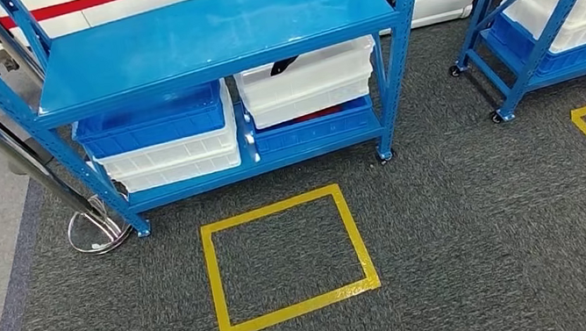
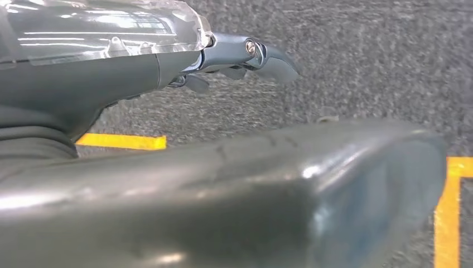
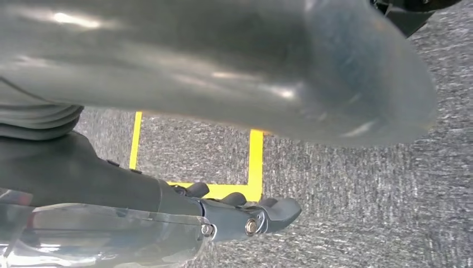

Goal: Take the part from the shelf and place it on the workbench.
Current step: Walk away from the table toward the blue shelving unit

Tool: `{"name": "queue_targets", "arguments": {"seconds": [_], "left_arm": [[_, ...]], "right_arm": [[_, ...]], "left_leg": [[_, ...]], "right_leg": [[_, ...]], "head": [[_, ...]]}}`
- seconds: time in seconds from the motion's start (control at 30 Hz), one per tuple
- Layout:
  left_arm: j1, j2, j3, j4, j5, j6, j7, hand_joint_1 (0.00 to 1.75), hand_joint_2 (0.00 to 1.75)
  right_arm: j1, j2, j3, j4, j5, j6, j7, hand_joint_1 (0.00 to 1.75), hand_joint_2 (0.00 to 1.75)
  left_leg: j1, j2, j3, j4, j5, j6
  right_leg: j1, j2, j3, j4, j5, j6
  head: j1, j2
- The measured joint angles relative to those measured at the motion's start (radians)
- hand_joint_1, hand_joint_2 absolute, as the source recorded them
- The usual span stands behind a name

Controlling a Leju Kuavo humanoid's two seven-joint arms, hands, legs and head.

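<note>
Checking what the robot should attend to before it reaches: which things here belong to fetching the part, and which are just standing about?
Job:
- blue shelf
- white bin on its lower level, with a dark item inside, possibly the part
- left hand and right hand, both hanging over the carpet, holding nothing

Standing about:
- yellow tape square
- second shelf
- barrier post

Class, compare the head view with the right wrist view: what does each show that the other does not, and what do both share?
Head view alone: the blue shelf holding blue and white bins, a second blue shelf to its right, and a metal post base.

Right wrist view alone: the robot's right hand, hanging with its fingers holding nothing.

Both share the grey carpet and a yellow tape square on the floor; whether it is the same square I cannot tell.
</note>
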Motion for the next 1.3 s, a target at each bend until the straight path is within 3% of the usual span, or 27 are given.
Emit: {"name": "queue_targets", "arguments": {"seconds": [0.1, 0.13, 0.17, 0.27, 0.33, 0.4, 0.47, 0.5, 0.53, 0.6, 0.63, 0.67, 0.73, 0.77, 0.83, 0.9, 0.97, 1.0, 1.03, 1.1, 1.17, 1.27, 1.3], "left_arm": [[0.005, -0.001, 0.0, 0.0, -0.002, -0.004, 0.001, 0.0, 0.0], [0.006, -0.001, 0.0, -0.001, -0.002, -0.004, 0.001, 0.0, 0.0], [0.006, -0.001, 0.0, -0.001, -0.002, -0.005, 0.001, 0.0, 0.0], [0.002, -0.004, -0.001, -0.004, -0.002, -0.005, 0.002, 0.0, 0.0], [-0.001, -0.006, -0.001, -0.006, -0.003, -0.005, 0.002, 0.0, 0.0], [-0.002, -0.008, -0.001, -0.007, -0.003, -0.005, 0.002, 0.0, 0.0], [0.0, -0.009, -0.001, -0.007, -0.003, -0.005, 0.003, 0.0, 0.0], [0.001, -0.011, -0.001, -0.007, -0.004, -0.005, 0.003, 0.0, 0.0], [0.002, -0.012, -0.001, -0.007, -0.004, -0.005, 0.004, 0.0, 0.0], [0.003, -0.017, -0.001, -0.008, -0.004, -0.005, 0.004, 0.0, 0.0], [0.002, -0.019, -0.001, -0.008, -0.005, -0.005, 0.004, 0.0, 0.0], [0.0, -0.02, -0.001, -0.008, -0.005, -0.004, 0.004, 0.0, 0.0], [-0.002, -0.02, -0.001, -0.011, -0.005, -0.003, 0.005, 0.0, 0.0], [-0.003, -0.02, -0.001, -0.012, -0.005, -0.003, 0.005, 0.0, 0.0], [-0.004, -0.021, -0.001, -0.015, -0.005, -0.003, 0.005, 0.0, 0.0], [-0.005, -0.023, -0.001, -0.015, -0.005, -0.003, 0.006, 0.0, 0.0], [-0.003, -0.023, -0.001, -0.015, -0.006, -0.003, 0.007, 0.0, 0.0], [-0.001, -0.023, -0.001, -0.015, -0.006, -0.003, 0.008, 0.0, 0.0], [-0.001, -0.023, -0.001, -0.015, -0.006, -0.003, 0.008, 0.0, 0.0], [0.002, -0.024, -0.001, -0.015, -0.006, -0.003, 0.009, 0.0, 0.0], [0.005, -0.024, -0.001, -0.017, -0.006, -0.004, 0.011, 0.0, 0.0], [0.004, -0.026, -0.002, -0.022, -0.01, -0.007, 0.012, 0.0, 0.0], [0.003, -0.026, -0.002, -0.023, -0.011, -0.007, 0.012, 0.0, 0.0]], "right_arm": [[0.001, 0.002, -0.001, -0.001, 0.0, 0.001, 0.003, 0.0, 0.0], [0.0, 0.002, -0.002, -0.002, 0.0, 0.002, 0.003, 0.0, 0.0], [-0.002, 0.003, -0.003, -0.002, 0.001, 0.002, 0.004, 0.0, 0.0], [-0.008, 0.003, -0.006, -0.004, 0.002, 0.003, 0.009, 0.0, 0.0], [-0.012, 0.003, -0.008, -0.005, 0.003, 0.004, 0.011, 0.0, 0.0], [-0.013, 0.003, -0.01, -0.005, 0.006, 0.004, 0.013, 0.0, 0.0], [-0.01, 0.003, -0.013, -0.005, 0.008, 0.004, 0.015, 0.0, 0.0], [-0.007, 0.003, -0.014, -0.005, 0.009, 0.004, 0.015, 0.0, 0.0], [-0.005, 0.003, -0.015, -0.006, 0.009, 0.004, 0.015, 0.0, 0.0], [0.001, 0.003, -0.017, -0.006, 0.01, 0.004, 0.016, 0.0, 0.0], [0.001, 0.003, -0.018, -0.007, 0.01, 0.004, 0.016, 0.0, 0.0], [0.001, 0.003, -0.018, -0.008, 0.01, 0.004, 0.016, 0.0, 0.0], [-0.001, 0.004, -0.018, -0.009, 0.01, 0.004, 0.016, 0.0, 0.0], [-0.001, 0.005, -0.018, -0.01, 0.01, 0.004, 0.016, 0.0, 0.0], [-0.001, 0.007, -0.019, -0.011, 0.01, 0.004, 0.016, 0.0, 0.0], [-0.003, 0.007, -0.019, -0.011, 0.01, 0.004, 0.016, 0.0, 0.0], [-0.004, 0.007, -0.019, -0.011, 0.01, 0.004, 0.017, 0.0, 0.0], [-0.003, 0.008, -0.019, -0.011, 0.01, 0.004, 0.018, 0.0, 0.0], [-0.003, 0.008, -0.019, -0.011, 0.011, 0.004, 0.019, 0.0, 0.0], [-0.001, 0.008, -0.019, -0.011, 0.011, 0.005, 0.021, 0.0, 0.0], [-0.003, 0.009, -0.02, -0.011, 0.011, 0.005, 0.023, 0.0, 0.0], [-0.008, 0.011, -0.021, -0.014, 0.011, 0.006, 0.027, 0.0, 0.0], [-0.009, 0.011, -0.021, -0.015, 0.012, 0.007, 0.027, 0.0, 0.0]], "left_leg": [[-0.004, 0.003, 0.016, -0.162, 0.153, 0.016], [-0.008, 0.004, 0.021, -0.188, 0.185, 0.021], [-0.01, 0.004, 0.026, -0.199, 0.194, 0.026], [-0.01, -0.001, 0.064, -0.213, 0.189, 0.047], [-0.009, 0.0, 0.085, -0.219, 0.178, 0.059], [-0.009, -0.001, 0.101, -0.22, 0.162, 0.065], [-0.01, -0.005, 0.125, -0.22, 0.14, 0.064], [-0.01, -0.008, 0.14, -0.22, 0.128, 0.062], [-0.01, -0.009, 0.155, -0.22, 0.115, 0.059], [-0.011, -0.012, 0.179, -0.22, 0.091, 0.052], [-0.012, -0.012, 0.185, -0.222, 0.081, 0.047], [-0.013, -0.013, 0.191, -0.222, 0.077, 0.041], [-0.013, -0.014, 0.198, -0.213, 0.084, 0.029], [-0.013, -0.012, 0.194, -0.189, 0.093, 0.024], [-0.009, -0.008, 0.149, -0.101, 0.09, 0.014], [-0.003, -0.004, 0.072, 0.003, 0.042, 0.004], [0.003, -0.002, 0.017, 0.036, -0.003, -0.004], [0.005, -0.001, 0.008, 0.014, 0.002, -0.006], [0.006, 0.0, 0.01, -0.031, 0.033, -0.006], [0.004, 0.003, 0.023, -0.142, 0.14, 0.001], [-0.003, 0.005, 0.032, -0.196, 0.197, 0.016], [-0.006, 0.002, 0.065, -0.216, 0.184, 0.042], [-0.004, 0.001, 0.082, -0.225, 0.18, 0.049]], "right_leg": [[0.002, 0.001, 0.039, 0.001, -0.035, 0.009], [0.003, 0.002, 0.047, -0.001, -0.046, 0.015], [0.004, 0.003, 0.057, 0.004, -0.051, 0.023], [0.002, 0.003, 0.058, 0.058, -0.045, 0.044], [0.0, 0.003, 0.001, 0.154, -0.063, 0.052], [0.0, 0.003, -0.081, 0.252, -0.119, 0.056], [0.0, 0.003, -0.135, 0.274, -0.156, 0.055], [0.0, 0.003, -0.144, 0.247, -0.145, 0.052], [0.001, 0.003, -0.143, 0.197, -0.106, 0.048], [0.007, 0.003, -0.14, 0.089, 0.016, 0.038], [0.01, 0.003, -0.139, 0.055, 0.062, 0.034], [0.012, 0.005, -0.139, 0.036, 0.086, 0.03], [0.009, 0.007, -0.119, 0.021, 0.079, 0.021], [0.007, 0.007, -0.102, 0.011, 0.074, 0.016], [0.003, 0.004, -0.067, -0.003, 0.059, 0.006], [0.003, 0.004, -0.041, -0.007, 0.039, 0.002], [0.002, 0.006, -0.014, -0.007, 0.016, 0.004], [0.002, 0.006, 0.002, -0.007, 0.004, 0.006], [0.001, 0.006, 0.018, -0.007, -0.008, 0.008], [0.002, 0.005, 0.044, -0.007, -0.032, 0.016], [0.001, 0.007, 0.061, -0.006, -0.051, 0.029], [-0.001, 0.007, 0.076, 0.015, -0.048, 0.052], [-0.001, 0.006, 0.062, 0.047, -0.045, 0.056]], "head": [[0.0, 0.0], [0.0, 0.0], [0.0, 0.0], [0.001, 0.0], [0.002, 0.0], [0.002, 0.0], [0.002, 0.0], [0.002, 0.0], [0.003, 0.0], [0.002, 0.0], [0.002, 0.0], [0.001, 0.0], [-0.001, 0.0], [-0.002, 0.0], [-0.004, 0.0], [-0.006, 0.0], [-0.006, 0.0], [-0.006, 0.0], [-0.006, 0.0], [-0.006, 0.0], [-0.005, 0.0], [-0.004, 0.0], [-0.003, 0.0]]}}
